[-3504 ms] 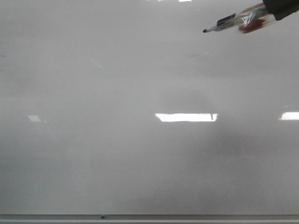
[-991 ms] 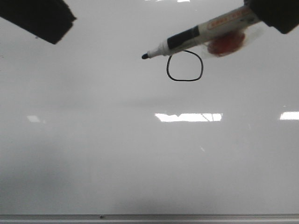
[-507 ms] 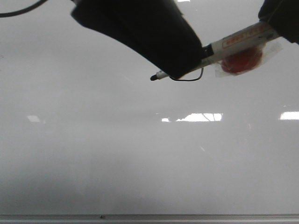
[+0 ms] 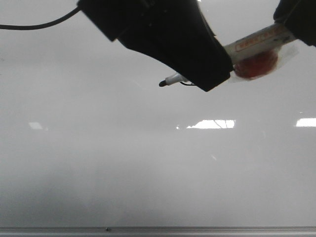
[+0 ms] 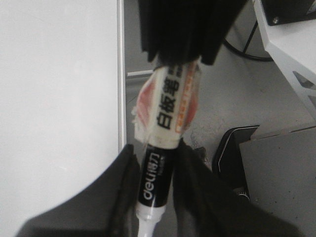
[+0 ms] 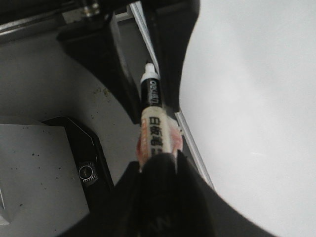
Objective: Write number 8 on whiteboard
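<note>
Presently: right hand, closed on the taped rear end of a whiteboard marker. Left hand, fingers closed on either side of the marker's black band near the tip. Whiteboard, glossy grey-white, beneath both. Number 8: only a short black stroke shows beside the marker tip; the rest is hidden behind the left hand.

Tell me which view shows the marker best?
Left wrist: the marker fills the middle, label readable, barrel sitting between the left jaws. Right wrist shows it smaller, held in the right jaws. Front shows only its tip and rear barrel; the left arm covers its middle.
</note>
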Robot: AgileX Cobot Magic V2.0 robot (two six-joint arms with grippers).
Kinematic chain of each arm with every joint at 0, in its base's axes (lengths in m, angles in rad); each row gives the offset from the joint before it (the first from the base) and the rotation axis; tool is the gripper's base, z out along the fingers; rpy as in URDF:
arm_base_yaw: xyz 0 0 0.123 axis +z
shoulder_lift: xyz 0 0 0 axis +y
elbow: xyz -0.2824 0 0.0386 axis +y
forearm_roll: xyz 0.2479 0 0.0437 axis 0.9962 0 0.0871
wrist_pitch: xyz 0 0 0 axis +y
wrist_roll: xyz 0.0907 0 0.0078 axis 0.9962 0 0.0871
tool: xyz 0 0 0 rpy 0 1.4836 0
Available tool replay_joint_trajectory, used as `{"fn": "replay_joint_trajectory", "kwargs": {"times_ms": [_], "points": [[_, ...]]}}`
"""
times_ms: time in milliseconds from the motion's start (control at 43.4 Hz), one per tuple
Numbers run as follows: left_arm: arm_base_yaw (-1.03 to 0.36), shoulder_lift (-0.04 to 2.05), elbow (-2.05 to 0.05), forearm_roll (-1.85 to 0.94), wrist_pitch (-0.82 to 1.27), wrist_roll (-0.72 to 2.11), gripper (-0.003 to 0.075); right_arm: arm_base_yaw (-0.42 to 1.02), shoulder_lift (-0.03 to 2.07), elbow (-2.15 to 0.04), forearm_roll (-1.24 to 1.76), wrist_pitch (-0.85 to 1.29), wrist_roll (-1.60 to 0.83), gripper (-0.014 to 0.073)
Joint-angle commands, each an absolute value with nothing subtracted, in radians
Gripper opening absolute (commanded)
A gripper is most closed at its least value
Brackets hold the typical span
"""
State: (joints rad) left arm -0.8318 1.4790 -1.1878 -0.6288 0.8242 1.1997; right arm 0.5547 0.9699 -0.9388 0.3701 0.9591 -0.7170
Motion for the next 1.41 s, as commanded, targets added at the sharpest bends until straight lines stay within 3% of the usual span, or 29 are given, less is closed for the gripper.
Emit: {"fn": "replay_joint_trajectory", "kwargs": {"times_ms": [0,115,254,369,807,1061,1383], "points": [[-0.839,1.447,-1.224,-0.690,0.790,1.192,0.0030,0.555,0.955,-0.962,0.390,0.915,-0.723,-0.0101],[-0.839,1.447,-1.224,-0.690,0.790,1.192,-0.0013,0.555,0.955,-0.962,0.390,0.917,-0.721,0.0027],[-0.831,1.440,-1.224,-0.650,0.792,1.157,-0.0013,0.544,0.947,-0.965,0.354,0.932,-0.696,0.0373],[-0.805,1.407,-1.224,-0.528,0.792,1.015,-0.0010,0.502,0.906,-0.972,0.260,0.956,-0.593,0.0557],[-0.555,1.194,-1.224,0.091,0.888,0.173,-0.0010,0.363,0.776,-0.959,0.200,0.995,-0.441,0.0574],[-0.294,1.149,-1.182,0.119,0.929,0.036,-0.0010,0.363,0.776,-0.959,0.200,0.994,-0.441,0.0574],[-0.104,1.168,-1.007,0.031,0.613,0.022,-0.0010,0.363,0.776,-0.959,0.200,0.985,-0.441,0.0574]]}}
